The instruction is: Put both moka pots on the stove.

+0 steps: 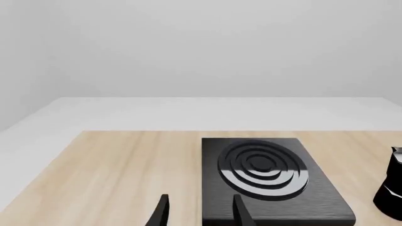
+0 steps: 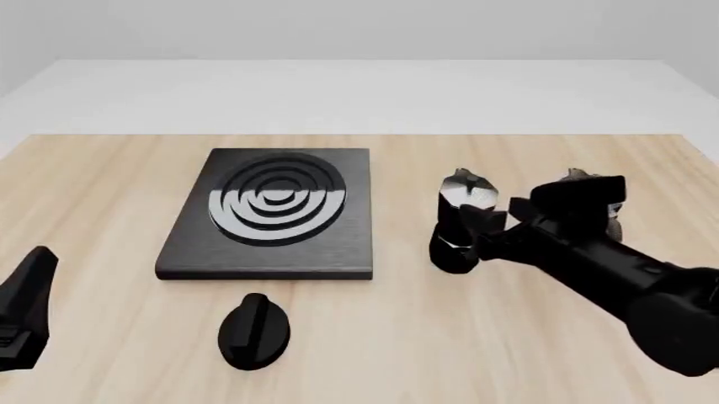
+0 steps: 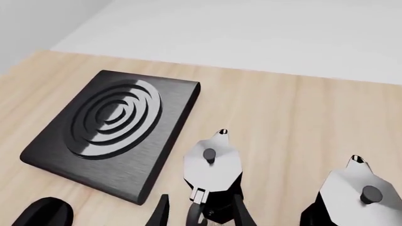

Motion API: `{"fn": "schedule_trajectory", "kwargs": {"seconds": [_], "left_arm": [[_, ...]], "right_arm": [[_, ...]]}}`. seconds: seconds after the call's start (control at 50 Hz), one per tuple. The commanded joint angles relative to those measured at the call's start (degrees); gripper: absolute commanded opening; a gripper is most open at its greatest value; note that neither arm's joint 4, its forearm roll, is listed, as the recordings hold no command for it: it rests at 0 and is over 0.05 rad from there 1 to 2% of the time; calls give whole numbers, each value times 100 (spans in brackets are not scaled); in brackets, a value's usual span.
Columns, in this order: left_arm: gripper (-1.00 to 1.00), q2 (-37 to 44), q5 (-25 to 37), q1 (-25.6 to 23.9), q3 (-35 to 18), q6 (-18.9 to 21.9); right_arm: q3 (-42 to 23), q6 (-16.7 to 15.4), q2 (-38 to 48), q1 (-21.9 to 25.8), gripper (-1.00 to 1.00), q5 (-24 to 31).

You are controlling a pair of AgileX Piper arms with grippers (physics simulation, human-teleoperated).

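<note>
The stove [image 2: 269,210] lies flat on the left-middle of the table, its ring burner bare; it also shows as the stove [image 1: 264,179] and the stove [image 3: 113,127]. One moka pot [image 2: 459,220] stands upright to the right of it. My right gripper [image 2: 481,237] is open, low at this moka pot [image 3: 212,172], whose handle side sits between the fingers [image 3: 241,213]. The second moka pot [image 2: 584,189] stands further right, partly hidden behind my right arm, and is seen as the second moka pot [image 3: 359,195]. My left gripper [image 2: 25,307] is open and holds nothing, at the near left.
A black oval knob [image 2: 254,331] lies on the table in front of the stove, also visible as the knob [image 3: 44,213]. The wooden table [image 2: 101,185] ends at a white surface behind. A moka pot [image 1: 392,183] shows at the left wrist view's edge.
</note>
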Motion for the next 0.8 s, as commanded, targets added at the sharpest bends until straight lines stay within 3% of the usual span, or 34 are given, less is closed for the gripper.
{"fn": "schedule_trajectory", "kwargs": {"seconds": [0.02, 0.8], "left_arm": [[100, -1, 1, 0, 0, 1], [100, 0, 0, 0, 0, 0]], "right_arm": [[-37, 64, 246, -5, 100, -98], [-80, 206, 913, 26, 100, -422]]}}
